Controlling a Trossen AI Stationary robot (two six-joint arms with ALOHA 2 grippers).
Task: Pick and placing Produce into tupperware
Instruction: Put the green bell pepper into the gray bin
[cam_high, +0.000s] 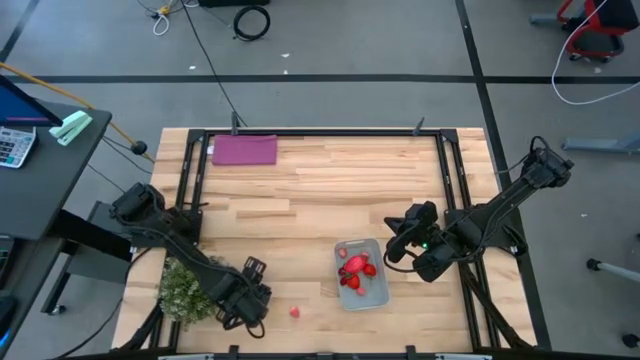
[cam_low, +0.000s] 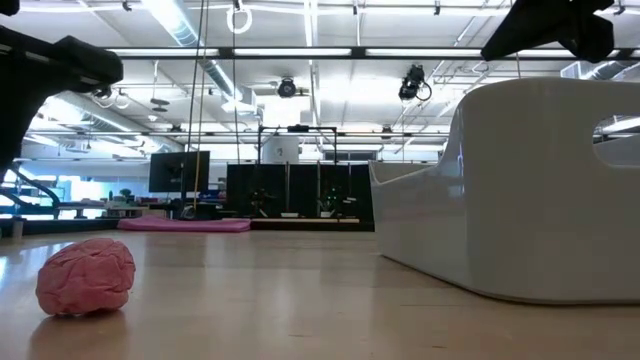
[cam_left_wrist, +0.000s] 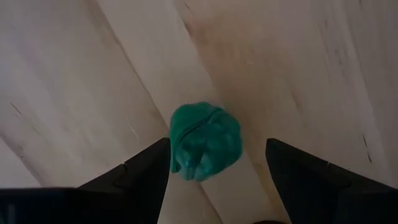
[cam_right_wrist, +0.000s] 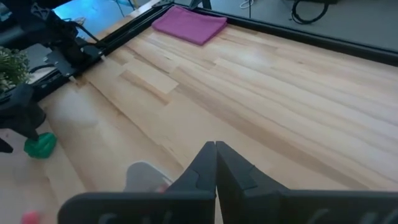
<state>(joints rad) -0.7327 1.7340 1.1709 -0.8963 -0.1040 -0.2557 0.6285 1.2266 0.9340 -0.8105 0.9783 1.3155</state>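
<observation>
A pale wooden table (cam_high: 320, 190) stands on a grey workshop floor. The tupperware (cam_high: 378, 296) near its front edge holds red produce (cam_high: 356, 272). Left of it, the left gripper (cam_left_wrist: 214, 168) straddles a green piece (cam_left_wrist: 205, 141), fingers spread. Just right, the right gripper (cam_right_wrist: 216, 163) hovers, fingers pressed together.
</observation>
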